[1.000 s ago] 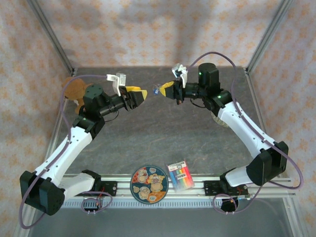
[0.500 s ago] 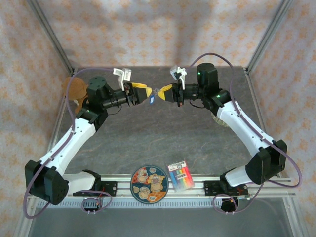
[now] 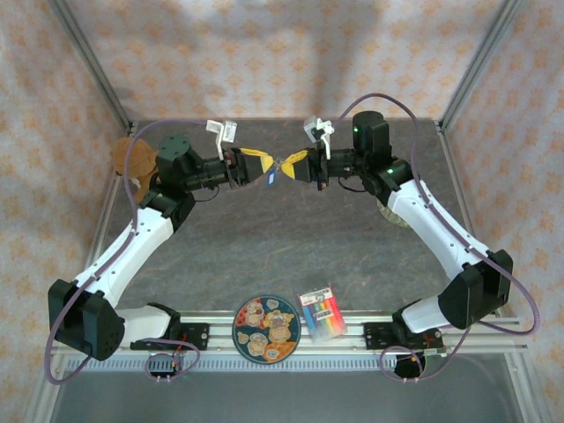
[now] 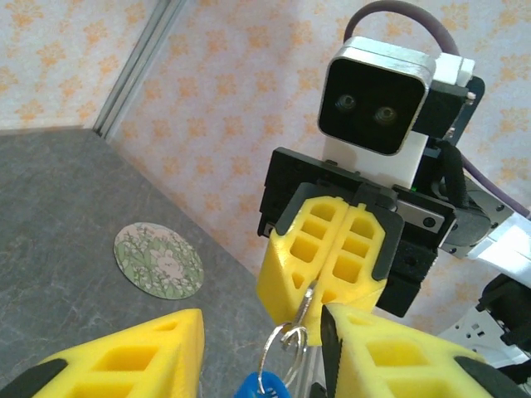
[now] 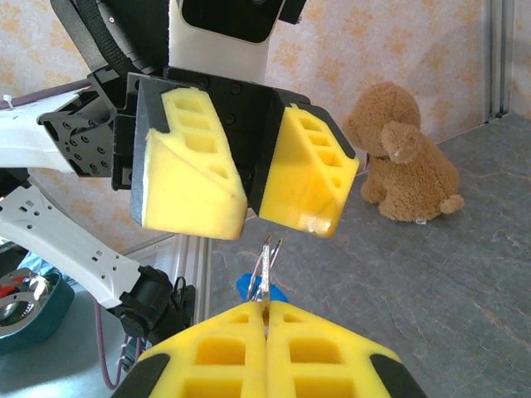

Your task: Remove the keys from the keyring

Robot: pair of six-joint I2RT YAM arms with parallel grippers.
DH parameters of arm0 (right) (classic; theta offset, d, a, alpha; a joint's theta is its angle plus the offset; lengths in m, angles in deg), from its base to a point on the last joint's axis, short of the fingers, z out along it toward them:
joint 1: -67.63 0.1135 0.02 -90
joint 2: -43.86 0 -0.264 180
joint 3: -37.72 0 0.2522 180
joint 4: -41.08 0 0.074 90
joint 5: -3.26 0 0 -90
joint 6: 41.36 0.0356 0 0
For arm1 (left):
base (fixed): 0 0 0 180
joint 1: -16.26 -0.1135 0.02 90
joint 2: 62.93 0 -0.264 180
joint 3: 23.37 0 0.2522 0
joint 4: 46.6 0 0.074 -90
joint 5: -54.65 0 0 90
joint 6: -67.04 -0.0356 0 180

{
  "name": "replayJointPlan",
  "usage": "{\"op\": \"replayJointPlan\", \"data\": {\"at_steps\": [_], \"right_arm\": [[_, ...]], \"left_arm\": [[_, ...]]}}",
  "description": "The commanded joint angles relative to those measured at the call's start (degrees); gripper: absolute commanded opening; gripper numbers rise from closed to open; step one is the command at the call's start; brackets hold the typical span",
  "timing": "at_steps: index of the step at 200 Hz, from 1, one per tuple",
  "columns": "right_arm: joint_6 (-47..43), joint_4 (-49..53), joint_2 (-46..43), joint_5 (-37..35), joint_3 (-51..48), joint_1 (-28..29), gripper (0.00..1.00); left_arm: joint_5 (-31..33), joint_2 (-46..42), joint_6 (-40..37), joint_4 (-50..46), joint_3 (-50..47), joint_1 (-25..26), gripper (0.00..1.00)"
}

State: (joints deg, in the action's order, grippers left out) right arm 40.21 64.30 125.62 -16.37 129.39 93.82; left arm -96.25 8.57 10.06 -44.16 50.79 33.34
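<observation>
Both grippers meet above the back middle of the table. My right gripper (image 3: 293,166) (image 5: 265,313) is shut on a small silvery key (image 4: 309,300), its yellow pads pinching the flat metal. From the key hangs the wire keyring (image 4: 280,352) (image 5: 266,264) with a blue tag (image 3: 271,179) (image 4: 264,386) (image 5: 260,290) below it. My left gripper (image 3: 262,167) (image 4: 261,352) is open, facing the right one. Its yellow fingers (image 5: 192,176) stand on either side of the ring without touching it.
A brown teddy bear (image 3: 131,159) (image 5: 404,162) sits at the back left. A green round coaster (image 4: 158,262) (image 3: 389,212) lies under the right arm. A patterned plate (image 3: 266,330) and a rainbow-striped card (image 3: 321,314) lie at the near edge.
My left gripper has swung right and back, closing on the right gripper until its open fingers flank the ring. The right gripper stayed nearly in place with the key and ring.
</observation>
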Motion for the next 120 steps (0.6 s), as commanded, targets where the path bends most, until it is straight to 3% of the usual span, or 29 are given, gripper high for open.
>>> {"op": "replayJointPlan", "data": {"at_steps": [1,36,73,120], "right_arm": [[0.98,-1.52,-0.34,1.1,2.16,-0.36,0.0],[1.38,-1.8,-0.54,1.27,2.25,-0.36,0.0],[2.53,-3.21,-0.63,1.46,2.03,-0.36,0.0],[2.91,-3.94,-0.55,2.33,1.98,-0.36,0.0]], "left_arm": [[-2.28,-0.15,1.47,4.17,0.69,-0.12,0.4],[-3.08,-0.12,2.89,6.32,0.15,0.13,0.4],[-3.8,0.41,2.67,5.85,0.44,0.58,0.33],[-3.47,0.46,2.02,5.34,0.37,0.83,0.37]]}}
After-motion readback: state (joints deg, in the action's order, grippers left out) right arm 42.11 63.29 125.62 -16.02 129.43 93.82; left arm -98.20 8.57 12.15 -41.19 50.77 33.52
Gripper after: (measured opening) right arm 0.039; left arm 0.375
